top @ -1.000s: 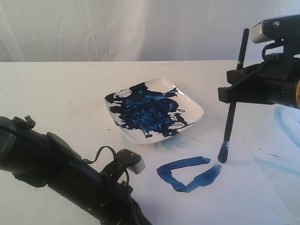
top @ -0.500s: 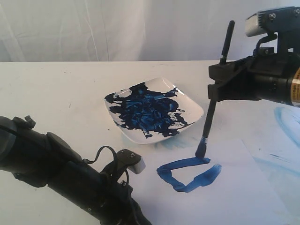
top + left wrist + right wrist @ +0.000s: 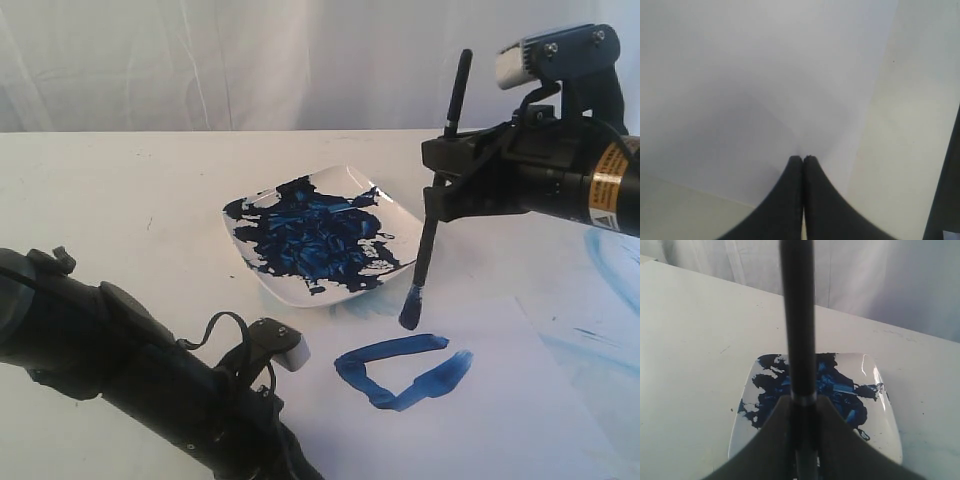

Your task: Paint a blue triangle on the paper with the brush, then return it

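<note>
right gripper (image 3: 436,203) clamped on brush (image 3: 424,252) partway down handle, jaws snug both sides of shaft in wrist view (image 3: 803,412). brush near upright, slight tilt, bristles down, handle top poking above gripper. blue-stained tip low over paper (image 3: 500,420), between dish (image 3: 412,232) front edge & triangle (image 3: 392,349); contact w/ sheet can't tell. triangle on paper just in front of dish: thick dark-blue strokes, lopsided, two strokes at right corner apart w/ a smeared end. dish on table (image 3: 120,200), touching or overlapping paper's far corner, inside mostly covered w/ dark-blue paint. seen from right wrist cam, brush handle (image 3: 797,315) running across dish (image 3: 882,415). pale blue smears (image 3: 610,262) at far right, well apart from triangle. left arm (image 3: 120,370) low at front left of table. left gripper (image 3: 803,160) pinched tight, jaws pressed together, nothing btwn them, tips over white paper (image 3: 765,75) near its edge.
</note>
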Motion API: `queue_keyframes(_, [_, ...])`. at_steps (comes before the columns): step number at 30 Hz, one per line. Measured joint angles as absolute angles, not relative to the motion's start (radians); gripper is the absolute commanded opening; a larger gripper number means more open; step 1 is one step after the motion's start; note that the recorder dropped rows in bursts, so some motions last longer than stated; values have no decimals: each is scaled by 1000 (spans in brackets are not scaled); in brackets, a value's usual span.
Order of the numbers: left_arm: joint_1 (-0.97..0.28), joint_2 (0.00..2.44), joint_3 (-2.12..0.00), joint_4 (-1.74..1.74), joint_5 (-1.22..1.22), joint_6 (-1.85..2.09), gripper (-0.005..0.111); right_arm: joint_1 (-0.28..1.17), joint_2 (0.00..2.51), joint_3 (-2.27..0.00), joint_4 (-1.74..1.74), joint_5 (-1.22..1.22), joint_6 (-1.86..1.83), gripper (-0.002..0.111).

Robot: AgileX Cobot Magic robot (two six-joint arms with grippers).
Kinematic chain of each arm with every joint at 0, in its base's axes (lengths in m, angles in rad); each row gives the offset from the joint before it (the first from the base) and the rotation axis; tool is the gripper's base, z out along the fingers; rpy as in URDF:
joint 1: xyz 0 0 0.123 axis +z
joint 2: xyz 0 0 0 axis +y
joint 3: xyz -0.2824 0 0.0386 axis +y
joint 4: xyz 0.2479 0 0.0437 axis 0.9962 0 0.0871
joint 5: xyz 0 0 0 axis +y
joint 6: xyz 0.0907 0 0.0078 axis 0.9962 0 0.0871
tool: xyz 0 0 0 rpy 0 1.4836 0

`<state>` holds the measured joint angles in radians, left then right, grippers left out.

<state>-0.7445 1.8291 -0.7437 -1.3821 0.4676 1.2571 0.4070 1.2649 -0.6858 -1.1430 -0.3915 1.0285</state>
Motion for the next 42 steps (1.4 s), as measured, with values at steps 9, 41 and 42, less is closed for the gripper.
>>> queue_keyframes(9, [-745,1829,-744,-1382,468,1257,0,407,1265,-686,-1145,-373,1041,0])
queue_keyframes(41, [-745,1829,-744,-1380,468,1257,0,407,1247,-686,-1249,-312,1143,0])
queue_keyframes(42, [-745,1829,-744,-1380,468,1257,0,407,1247,-686,-1249,-312,1143,0])
